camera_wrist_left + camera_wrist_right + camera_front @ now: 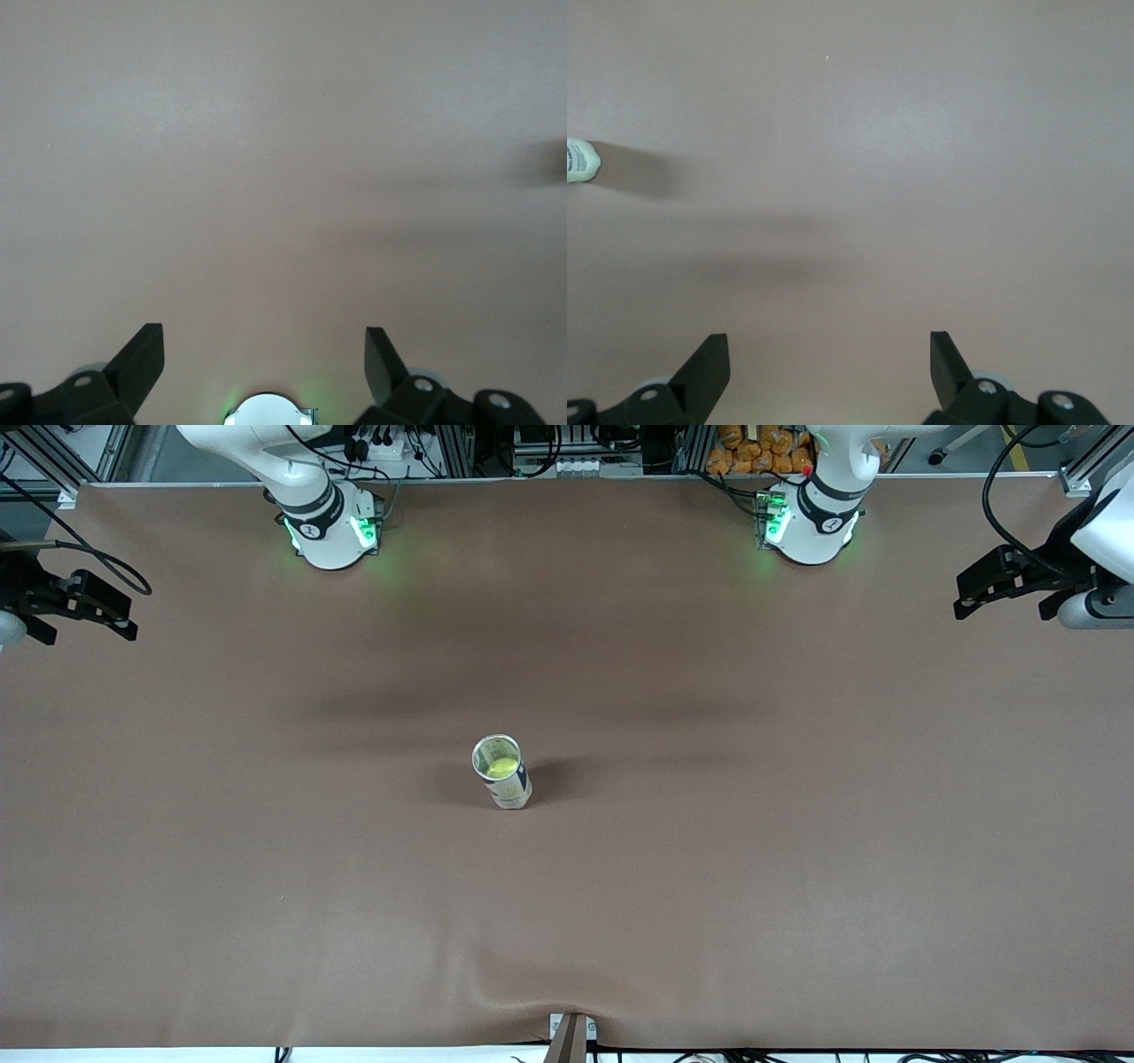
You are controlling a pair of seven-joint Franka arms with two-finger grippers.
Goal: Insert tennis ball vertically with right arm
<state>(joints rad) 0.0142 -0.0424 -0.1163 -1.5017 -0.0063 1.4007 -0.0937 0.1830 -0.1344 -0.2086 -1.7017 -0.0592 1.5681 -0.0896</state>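
Observation:
A clear tennis-ball can (pixel 504 778) with a white label stands upright in the middle of the table. A yellow-green tennis ball (pixel 503 765) sits inside it, seen through the open top. My right gripper (pixel 124 618) is open and empty, up over the right arm's end of the table, well away from the can. In the right wrist view my right gripper (pixel 829 354) is over bare table, and a sliver of the can (pixel 580 161) shows at the edge. My left gripper (pixel 966 600) is open and empty over the left arm's end and waits; its wrist view (pixel 264 354) shows bare table.
The brown table cover (pixel 797 868) has a small pucker at the edge nearest the front camera (pixel 567 1005). The two arm bases (pixel 332 527) (pixel 811 522) stand along the edge farthest from it. The left arm's base (pixel 266 409) shows in the left wrist view.

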